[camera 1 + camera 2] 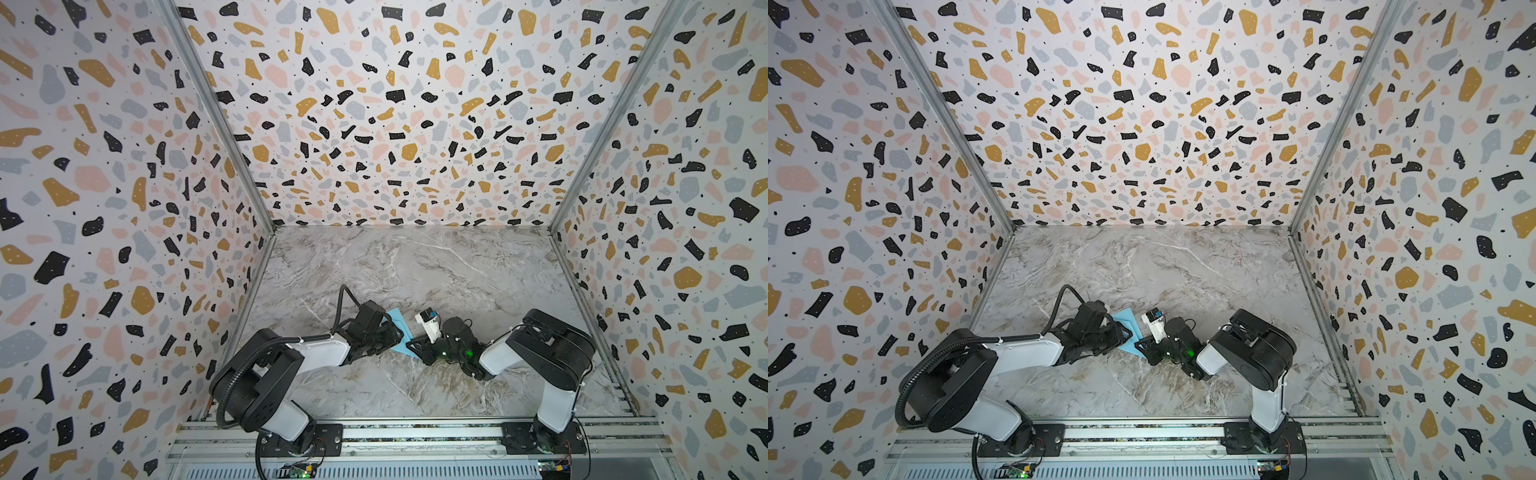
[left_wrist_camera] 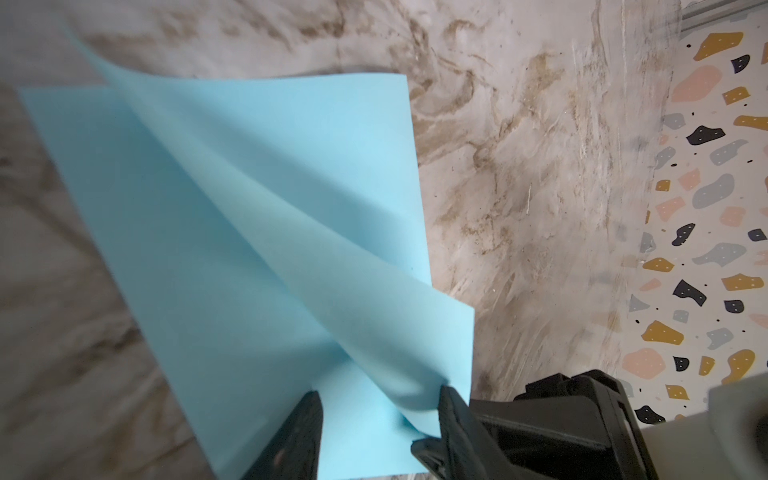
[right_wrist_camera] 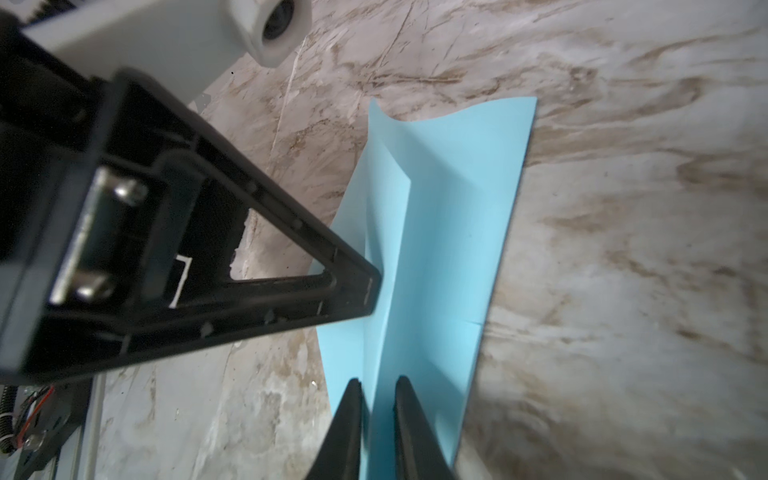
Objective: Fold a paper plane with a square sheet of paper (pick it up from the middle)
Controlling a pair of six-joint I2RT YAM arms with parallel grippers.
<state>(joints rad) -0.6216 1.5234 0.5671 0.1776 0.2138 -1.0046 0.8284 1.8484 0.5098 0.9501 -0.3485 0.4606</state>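
looking down in both top views, you find the square sheet of paper [image 1: 400, 347] [image 1: 1128, 322] on the marble table [image 1: 415, 266], in its near half and roughly centred, with both arms reaching in to it. the left tool [image 2: 378, 411] meets the sheet from the left and the right tool [image 3: 380, 415] from the right. from above, much of the light blue is hidden under them.

from the left wrist you see that the sheet does not lie flat. a soft ridge is raised along its middle, and one flap curls up and over. the left tool is released, its two black fingers [image 2: 299, 436] standing well apart with the raised part between them. the curled flap touches the finger on one side, and the other finger stands over the flat part of the sheet.

from the right wrist you see the same ridge running straight away from the right tool. its jaws are parted by a narrow gap and the ridge stands in that gap. so this tool reads as let go rather than clenched, though you cannot tell whether a pad brushes the paper. further along, one finger tip of the left tool comes down against the ridge. the sheet's outer parts lie flat on the table.
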